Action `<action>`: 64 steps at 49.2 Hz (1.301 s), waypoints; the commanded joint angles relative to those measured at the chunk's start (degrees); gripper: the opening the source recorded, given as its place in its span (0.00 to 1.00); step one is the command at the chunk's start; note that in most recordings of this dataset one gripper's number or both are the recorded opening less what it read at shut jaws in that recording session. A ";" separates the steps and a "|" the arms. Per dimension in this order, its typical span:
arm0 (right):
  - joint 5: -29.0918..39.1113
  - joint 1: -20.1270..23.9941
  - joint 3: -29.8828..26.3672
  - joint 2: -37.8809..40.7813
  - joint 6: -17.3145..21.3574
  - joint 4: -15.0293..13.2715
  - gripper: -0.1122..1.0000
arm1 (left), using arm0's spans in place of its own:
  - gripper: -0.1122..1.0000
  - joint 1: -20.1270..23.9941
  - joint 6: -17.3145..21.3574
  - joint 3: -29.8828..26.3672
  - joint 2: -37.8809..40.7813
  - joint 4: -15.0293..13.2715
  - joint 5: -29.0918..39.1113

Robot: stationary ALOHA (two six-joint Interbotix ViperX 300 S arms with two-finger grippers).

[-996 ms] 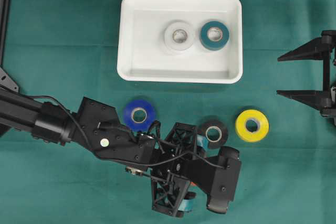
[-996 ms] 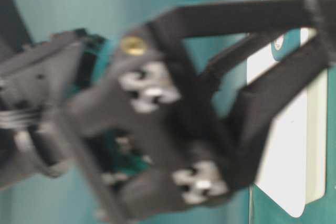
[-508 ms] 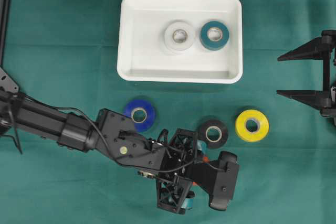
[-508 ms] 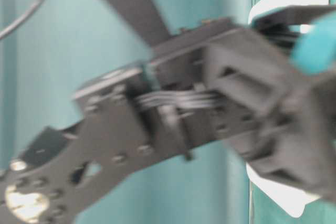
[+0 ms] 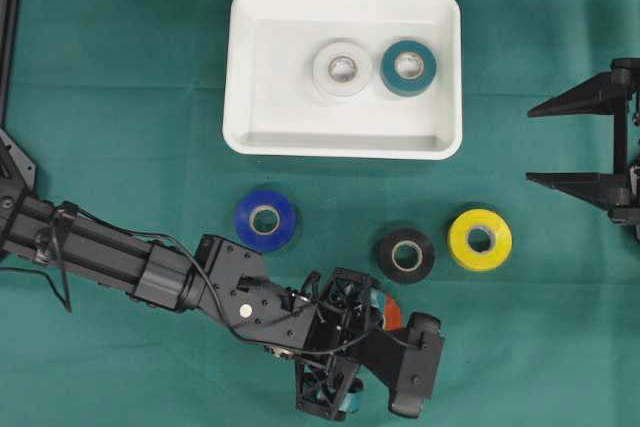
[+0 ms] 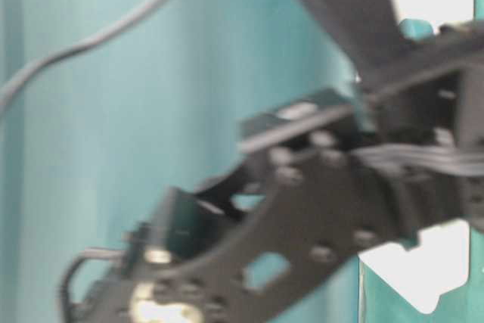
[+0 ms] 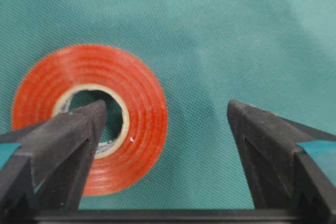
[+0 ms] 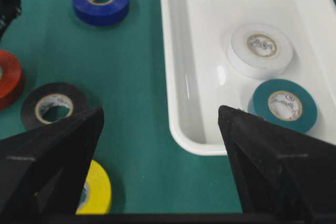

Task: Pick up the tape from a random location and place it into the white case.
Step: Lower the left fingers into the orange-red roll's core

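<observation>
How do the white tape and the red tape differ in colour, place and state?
The white tape lies inside the white case, beside a teal tape; the red tape lies on the green cloth, outside the case. No gripper is near the white tape; the open left gripper hangs over the red tape, one finger above its hole. Both lie flat.
</observation>
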 commanded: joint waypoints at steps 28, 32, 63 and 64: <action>-0.35 -0.09 -1.05 1.05 -0.09 -0.26 0.87 | 0.77 1.14 -1.23 0.09 0.00 0.00 -1.05; -0.35 -0.09 -1.05 1.05 -0.09 -0.26 0.87 | 0.55 1.14 -1.23 0.09 -0.18 0.00 -0.70; -0.35 -0.18 -0.97 1.05 -0.09 -0.26 0.87 | 0.31 1.14 -1.23 -0.09 -0.18 0.00 -0.53; -0.26 -0.09 -1.05 1.05 0.00 -0.18 0.87 | 0.31 1.14 -1.23 -0.18 -0.18 0.09 -0.53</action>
